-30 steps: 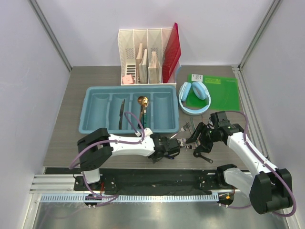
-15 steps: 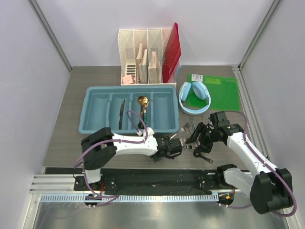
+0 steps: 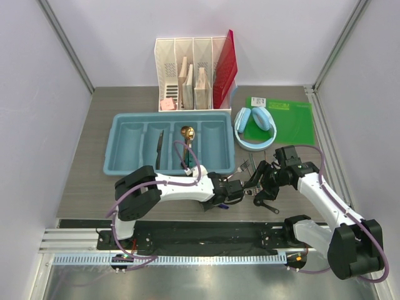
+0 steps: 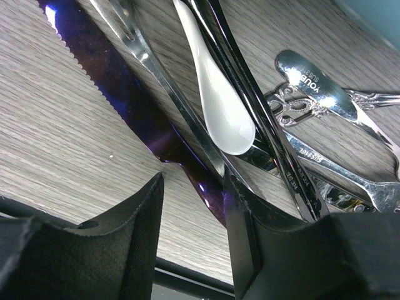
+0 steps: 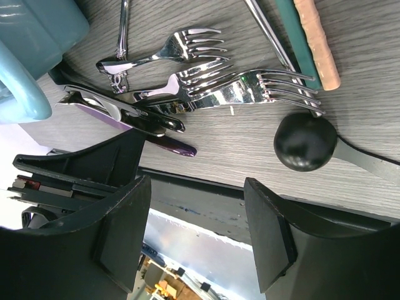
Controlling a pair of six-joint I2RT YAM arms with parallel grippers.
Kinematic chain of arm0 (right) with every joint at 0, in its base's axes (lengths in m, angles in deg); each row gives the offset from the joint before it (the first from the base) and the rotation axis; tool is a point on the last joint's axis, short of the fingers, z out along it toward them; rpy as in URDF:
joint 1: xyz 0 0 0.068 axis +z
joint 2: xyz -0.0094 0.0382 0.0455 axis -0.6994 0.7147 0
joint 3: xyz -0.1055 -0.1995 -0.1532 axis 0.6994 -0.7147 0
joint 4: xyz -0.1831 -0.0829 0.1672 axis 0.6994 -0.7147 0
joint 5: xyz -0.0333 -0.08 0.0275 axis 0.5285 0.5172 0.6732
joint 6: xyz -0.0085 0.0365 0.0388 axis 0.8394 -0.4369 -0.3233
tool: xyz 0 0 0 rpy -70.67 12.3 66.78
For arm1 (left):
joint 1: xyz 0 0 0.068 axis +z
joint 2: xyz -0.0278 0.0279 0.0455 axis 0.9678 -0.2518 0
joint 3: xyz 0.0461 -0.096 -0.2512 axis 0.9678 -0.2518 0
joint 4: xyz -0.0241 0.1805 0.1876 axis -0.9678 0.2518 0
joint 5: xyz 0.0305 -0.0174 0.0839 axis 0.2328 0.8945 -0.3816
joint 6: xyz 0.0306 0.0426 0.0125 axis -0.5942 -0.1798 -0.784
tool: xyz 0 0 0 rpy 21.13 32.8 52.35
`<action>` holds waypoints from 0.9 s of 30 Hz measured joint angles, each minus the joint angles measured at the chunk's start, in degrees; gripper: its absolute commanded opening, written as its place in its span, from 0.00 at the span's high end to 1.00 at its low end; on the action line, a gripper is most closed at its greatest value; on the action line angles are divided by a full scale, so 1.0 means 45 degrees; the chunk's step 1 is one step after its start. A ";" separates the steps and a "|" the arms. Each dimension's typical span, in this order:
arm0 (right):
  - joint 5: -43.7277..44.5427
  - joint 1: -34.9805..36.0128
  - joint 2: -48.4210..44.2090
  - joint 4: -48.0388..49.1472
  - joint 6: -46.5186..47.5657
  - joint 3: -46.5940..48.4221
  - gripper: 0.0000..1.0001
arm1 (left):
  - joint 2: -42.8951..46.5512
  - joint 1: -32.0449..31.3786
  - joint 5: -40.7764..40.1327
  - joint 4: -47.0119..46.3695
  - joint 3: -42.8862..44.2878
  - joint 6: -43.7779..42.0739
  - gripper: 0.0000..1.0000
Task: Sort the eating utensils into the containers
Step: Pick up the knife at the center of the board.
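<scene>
My L gripper point(image 3: 230, 192) sits low on the table point(image 3: 87, 187), at the near-left edge of the utensil pile point(image 3: 245, 180) and just in front of the near-right corner of the blue tray point(image 3: 112, 164). In the L wrist cam the jaws stand apart w/ a clear gap and clamp nothing. A knife w/ a purple-sheen serrated blade point(image 4: 119, 87) runs diagonally into that gap, its near end close beside the right-hand finger point(image 4: 281, 250); can't tell if it touches. Next to the blade lie a white spoon point(image 4: 222, 112) and thin silver handles, w/ a stamped silver spoon point(image 4: 309, 78) further over.

My R gripper point(image 3: 259, 185) is at the pile's right side, facing the L one w/ the utensils btwn them. It's also wide open, nothing held. In the R wrist cam, silver forks point(image 5: 206, 87) lie overlapping beyond the fingers, and a black round-bowled spoon point(image 5: 305, 142) lies right of them. A teal handle point(image 5: 294, 31) and a tan stick point(image 5: 315, 37) lie side by side further out.

In the tray, a dark knife point(image 3: 159, 150) lies in the 2nd compartment from the left and a gold spoon point(image 3: 187, 134) in the 3rd. The rest of the cutlery is on the table in the pile.
</scene>
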 measured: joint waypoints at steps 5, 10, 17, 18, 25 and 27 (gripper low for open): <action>-0.0005 0.0000 0.0141 0.0005 -0.0005 0.0000 0.34 | 0.0165 0.0180 0.0427 -0.0102 -0.0214 -0.0379 0.59; -0.0034 -0.0005 0.0223 0.0019 -0.0010 0.0000 0.34 | 0.1200 0.0287 0.1035 -0.0233 -0.1603 -0.0515 0.60; -0.0063 -0.0029 0.0345 0.0112 -0.0010 0.0005 0.34 | 0.1797 0.0311 0.1501 -0.0160 -0.2390 -0.0544 0.60; -0.0063 -0.0044 0.0389 0.0117 -0.0010 0.0005 0.34 | 0.1851 0.0325 0.1549 -0.0170 -0.2453 -0.0539 0.60; -0.0083 -0.0199 0.0612 0.0219 -0.0010 0.0005 0.34 | 0.2608 0.0335 0.1836 -0.0180 -0.3390 -0.0296 0.55; -0.0102 -0.0238 0.0675 0.0267 -0.0010 0.0005 0.34 | 0.2628 0.0335 0.1841 -0.0078 -0.3419 -0.0272 0.57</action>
